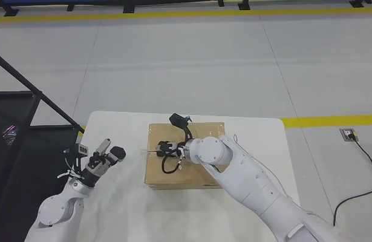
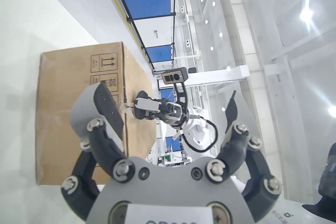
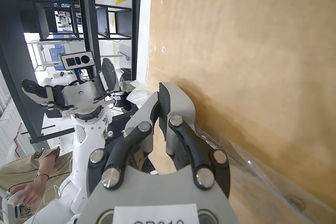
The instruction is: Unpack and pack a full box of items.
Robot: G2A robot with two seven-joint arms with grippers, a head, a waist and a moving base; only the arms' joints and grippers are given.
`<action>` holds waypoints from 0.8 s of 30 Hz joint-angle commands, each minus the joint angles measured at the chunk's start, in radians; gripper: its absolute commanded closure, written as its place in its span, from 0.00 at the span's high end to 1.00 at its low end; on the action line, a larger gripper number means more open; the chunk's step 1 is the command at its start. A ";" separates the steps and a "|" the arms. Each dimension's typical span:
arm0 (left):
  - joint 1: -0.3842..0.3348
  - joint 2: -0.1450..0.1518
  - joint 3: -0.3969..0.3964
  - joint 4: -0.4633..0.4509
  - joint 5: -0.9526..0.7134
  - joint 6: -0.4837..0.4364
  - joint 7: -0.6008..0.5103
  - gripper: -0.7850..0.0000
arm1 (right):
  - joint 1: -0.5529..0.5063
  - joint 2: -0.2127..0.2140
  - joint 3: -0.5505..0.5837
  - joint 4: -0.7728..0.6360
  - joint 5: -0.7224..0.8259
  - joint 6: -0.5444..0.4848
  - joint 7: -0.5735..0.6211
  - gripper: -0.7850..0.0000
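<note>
**Left end effector** (image 1: 107, 154) (image 2: 168, 109) (image 3: 71, 83): nearest item, held above the left part of the bench (image 1: 125, 199). It is well apart from the box and touches nothing. The two fingers (image 2: 105, 104) are spread wide with nothing between them.

**Bench:** white top, rounded corners. It carries the box at its middle.

**Box** (image 1: 207, 130) (image 2: 65, 72) (image 3: 236, 38): brown cardboard, flaps down, standing flat on the bench. Handling symbols are printed on the side that faces the left arm.

**Right end effector** (image 1: 163, 147) (image 2: 136, 107) (image 3: 159, 104): reached across the box from the right, lying low over the top face at the edge that faces the left arm. The pads (image 3: 164, 99) are drawn narrow, all but meeting.

**Tape strip** (image 1: 150, 149) (image 2: 126, 107): thin and pale, sticking out from the right end effector's tips past the box edge. It appears pinched between them. Whether its other end is joined to the box cannot be told.

**Clear tape** (image 3: 262, 164): a glossy band lying along the box top, just beside the right end effector.

**Black frame** (image 1: 16, 115): stands on the floor to the left of the bench.

**Yellow line** (image 1: 331, 121): painted on the grey floor beyond the bench's far right corner.
</note>
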 commanded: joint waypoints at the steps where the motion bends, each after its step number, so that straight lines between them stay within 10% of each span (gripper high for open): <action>1: 0.011 0.001 -0.002 -0.026 -0.006 0.000 -0.014 1.00 | 0.003 -0.004 0.003 0.014 0.000 -0.006 0.005 0.00; 24: -0.150 -0.033 0.202 0.104 0.015 0.047 0.025 1.00 | -0.070 0.030 0.116 -0.085 -0.069 -0.012 0.097 0.00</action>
